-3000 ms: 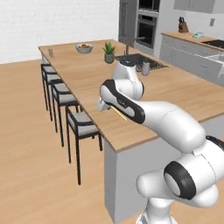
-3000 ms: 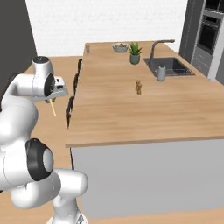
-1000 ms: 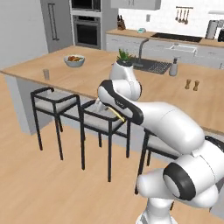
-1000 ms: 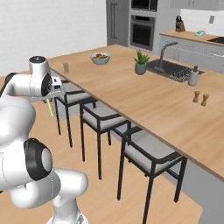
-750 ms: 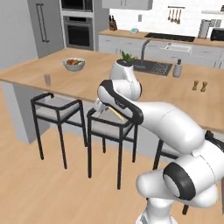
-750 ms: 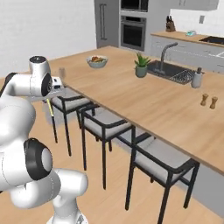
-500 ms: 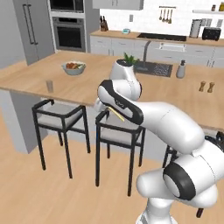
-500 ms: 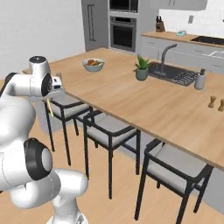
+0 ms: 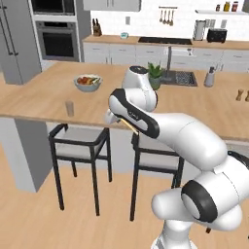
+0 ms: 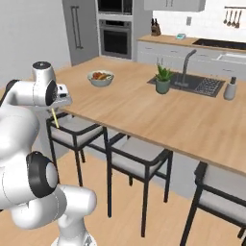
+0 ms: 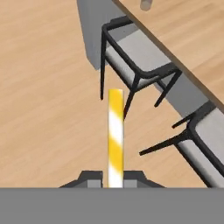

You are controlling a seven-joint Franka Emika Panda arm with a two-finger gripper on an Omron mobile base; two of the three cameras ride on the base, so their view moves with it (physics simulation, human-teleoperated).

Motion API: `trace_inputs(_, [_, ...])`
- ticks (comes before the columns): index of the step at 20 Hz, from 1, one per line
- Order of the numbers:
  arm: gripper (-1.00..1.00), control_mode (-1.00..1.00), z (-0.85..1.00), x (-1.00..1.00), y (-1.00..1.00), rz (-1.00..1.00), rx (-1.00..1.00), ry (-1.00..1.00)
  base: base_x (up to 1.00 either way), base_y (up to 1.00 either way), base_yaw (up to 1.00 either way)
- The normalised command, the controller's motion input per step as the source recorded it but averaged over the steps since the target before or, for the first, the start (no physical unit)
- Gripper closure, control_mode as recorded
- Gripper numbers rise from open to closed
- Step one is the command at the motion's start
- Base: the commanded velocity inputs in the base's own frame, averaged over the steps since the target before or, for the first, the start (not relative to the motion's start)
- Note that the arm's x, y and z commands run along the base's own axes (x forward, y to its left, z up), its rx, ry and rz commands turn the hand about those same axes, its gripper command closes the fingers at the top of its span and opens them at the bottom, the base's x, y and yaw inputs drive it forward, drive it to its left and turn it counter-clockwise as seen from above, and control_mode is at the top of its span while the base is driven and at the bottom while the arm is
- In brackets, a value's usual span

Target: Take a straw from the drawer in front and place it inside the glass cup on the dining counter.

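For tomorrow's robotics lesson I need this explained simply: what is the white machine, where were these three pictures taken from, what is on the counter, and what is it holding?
It is a white robot arm on a driving base in a simulated kitchen. Two pictures come from cameras on the base, behind the arm to its left and right; the third looks along the gripper. The gripper is shut on a yellow-and-white straw, over the floor near the stools. On the counter stand a glass cup, a fruit bowl, a potted plant and a sink.
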Motion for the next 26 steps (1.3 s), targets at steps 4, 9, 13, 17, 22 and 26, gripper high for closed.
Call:
trace_inputs(4, [1.00,1.00,0.00,0.00,0.00,0.00,0.00,0.00,0.23,1.00,-0.33])
trace_inputs(9, [1.00,1.00,0.00,0.00,0.00,0.00,0.00,0.00,0.22,1.00,-0.35])
trace_inputs(13, [1.00,1.00,0.00,0.00,0.00,0.00,0.00,0.00,0.26,1.00,-0.37])
trace_inputs(17, [1.00,1.00,0.00,0.00,0.00,0.00,0.00,0.00,0.32,1.00,-0.39])
trace_inputs(22, [1.00,1.00,0.00,0.00,0.00,0.00,0.00,0.00,0.39,0.76,-0.43])
trace_inputs(26, [1.00,1.00,0.00,0.00,0.00,0.00,0.00,0.00,0.65,0.29,-0.43])
